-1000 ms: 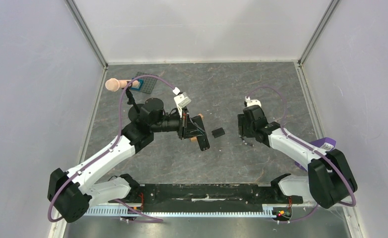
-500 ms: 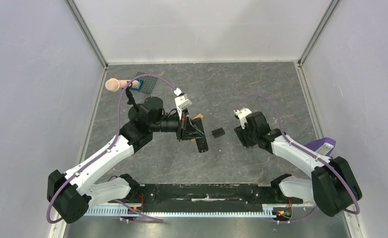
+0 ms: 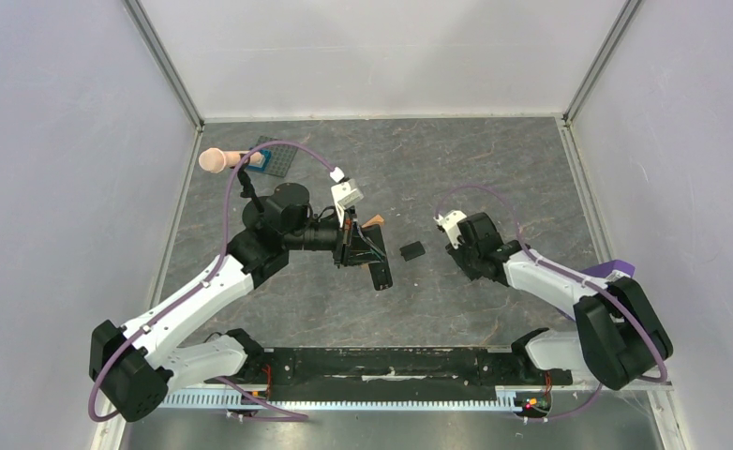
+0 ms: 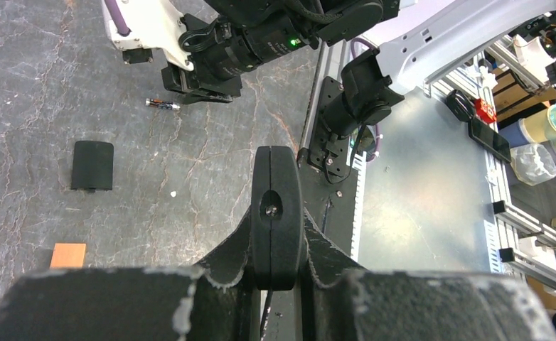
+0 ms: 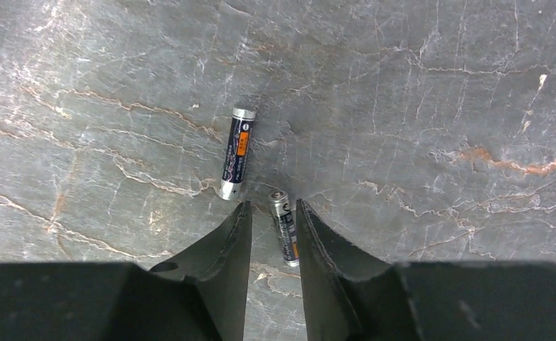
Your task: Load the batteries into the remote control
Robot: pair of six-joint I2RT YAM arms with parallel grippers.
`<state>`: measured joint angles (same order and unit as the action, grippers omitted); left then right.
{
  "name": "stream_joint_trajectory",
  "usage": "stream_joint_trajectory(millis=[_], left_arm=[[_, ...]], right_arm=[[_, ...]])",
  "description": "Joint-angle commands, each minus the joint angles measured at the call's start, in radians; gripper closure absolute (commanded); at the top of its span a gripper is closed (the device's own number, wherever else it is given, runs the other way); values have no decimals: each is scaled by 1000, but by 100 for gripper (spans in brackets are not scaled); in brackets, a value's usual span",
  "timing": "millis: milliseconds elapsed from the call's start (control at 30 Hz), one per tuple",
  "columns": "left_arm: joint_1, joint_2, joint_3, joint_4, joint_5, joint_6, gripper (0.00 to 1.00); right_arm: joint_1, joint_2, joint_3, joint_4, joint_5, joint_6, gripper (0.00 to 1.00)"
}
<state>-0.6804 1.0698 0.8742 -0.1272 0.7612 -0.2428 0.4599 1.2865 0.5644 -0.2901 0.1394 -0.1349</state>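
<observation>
My left gripper [image 3: 358,246] is shut on the remote control [image 3: 380,273], a slim black bar held off the table; in the left wrist view I see it end-on [image 4: 276,206] between the fingers. Two batteries lie on the table in the right wrist view: one free [image 5: 236,152] and one [image 5: 285,227] between the fingers of my right gripper [image 5: 271,213]. The jaws stand slightly apart, wider than that battery, which rests on the table close to the right finger. The right gripper [image 3: 466,246] sits right of a short black cover piece [image 3: 412,250].
An orange block [image 3: 374,221] lies behind the left gripper. A pink-handled tool [image 3: 215,160] and a dark plate [image 3: 274,156] sit at the back left. A purple item [image 3: 611,275] lies by the right wall. Grey walls enclose the table.
My right gripper has swung left and lowered over the batteries. My left gripper has turned slightly with the remote control still in it.
</observation>
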Motion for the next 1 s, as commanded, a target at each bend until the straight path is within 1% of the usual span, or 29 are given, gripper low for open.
stream_joint_trajectory(millis=[0, 167, 400, 467, 600, 700, 833, 967], left_arm=[[0, 11, 50, 11, 1, 48, 98], [-1, 29, 67, -10, 0, 62, 98], [-1, 38, 72, -17, -3, 65, 98], [-1, 39, 76, -24, -5, 65, 98], [-1, 35, 75, -34, -3, 72, 98], [-1, 41, 91, -63, -4, 92, 98], [-1, 52, 131, -121, -5, 116, 98], [-1, 46, 131, -126, 0, 117, 98]], right_arm=[[9, 41, 49, -6, 40, -31, 69], [9, 64, 56, -15, 48, -5, 69], [-1, 121, 110, -94, 109, 118, 59], [-11, 155, 142, -161, 107, 132, 59], [-20, 141, 138, -179, 27, 133, 57], [-33, 145, 138, -193, 4, 133, 57], [-36, 194, 147, -216, -20, 115, 63], [-52, 241, 162, -228, -64, 98, 69]])
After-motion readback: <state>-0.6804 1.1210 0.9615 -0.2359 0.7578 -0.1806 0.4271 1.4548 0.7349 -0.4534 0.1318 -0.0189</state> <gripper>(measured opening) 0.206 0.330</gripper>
